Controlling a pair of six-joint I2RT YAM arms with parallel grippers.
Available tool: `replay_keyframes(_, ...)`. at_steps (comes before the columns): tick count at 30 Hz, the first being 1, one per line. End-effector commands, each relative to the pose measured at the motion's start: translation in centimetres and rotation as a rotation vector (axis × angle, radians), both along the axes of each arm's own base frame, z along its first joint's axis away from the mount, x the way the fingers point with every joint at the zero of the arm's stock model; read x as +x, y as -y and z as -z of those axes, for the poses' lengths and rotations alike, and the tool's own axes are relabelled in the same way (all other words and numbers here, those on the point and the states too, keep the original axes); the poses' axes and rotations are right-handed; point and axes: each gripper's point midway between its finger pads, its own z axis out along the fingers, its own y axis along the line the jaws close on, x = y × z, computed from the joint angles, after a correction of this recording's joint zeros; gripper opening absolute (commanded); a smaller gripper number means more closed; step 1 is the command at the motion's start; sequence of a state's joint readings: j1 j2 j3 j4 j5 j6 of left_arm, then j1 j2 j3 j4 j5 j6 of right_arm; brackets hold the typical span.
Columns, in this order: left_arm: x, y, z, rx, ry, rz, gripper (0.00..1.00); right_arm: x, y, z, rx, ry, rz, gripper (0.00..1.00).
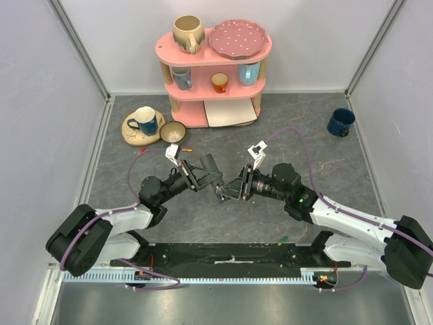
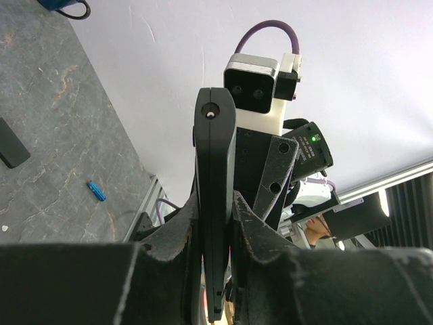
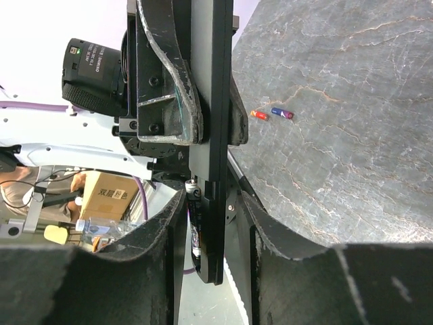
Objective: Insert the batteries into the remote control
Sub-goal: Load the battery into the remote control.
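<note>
Right wrist: left claw [image 2: 216, 210] clamped on remote [image 3: 211, 81], right claw [image 3: 211, 203] apart astride remote's end by battery [image 3: 195, 227], risk of knocking battery out through skewed closing.

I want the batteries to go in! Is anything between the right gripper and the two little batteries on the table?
Yes: the remote control, clamped by the left gripper, sits inside the right gripper. The two batteries lie on the table beyond it.

I log: remote control [image 2: 215, 169] black; orange battery [image 3: 259, 116]; blue-and-red battery [image 3: 282, 113]; pink plate [image 1: 237, 38] with white dots; grey veined table [image 1: 304, 135].
</note>
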State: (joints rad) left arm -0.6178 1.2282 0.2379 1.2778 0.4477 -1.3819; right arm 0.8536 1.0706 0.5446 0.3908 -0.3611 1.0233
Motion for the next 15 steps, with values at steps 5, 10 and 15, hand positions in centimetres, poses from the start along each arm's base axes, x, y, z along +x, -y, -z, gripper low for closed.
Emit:
replay_keyframes(5,-2.68,-1.84,-8.6,-0.236,0.296,0.005,0.02,0.05,0.17,1.04,-0.019,-0.017,0.003,0.35)
replay_keyframes(10,-2.65,-1.84,-8.67,-0.238,0.297,0.004,0.02,-0.03,0.07,1.29,-0.022,-0.026,-0.004,0.31)
replay_keyframes(15,-2.63,-1.8,-8.75,-0.239,0.297,0.004,0.02,-0.08,-0.05,1.62,-0.027,-0.035,-0.011,0.28)
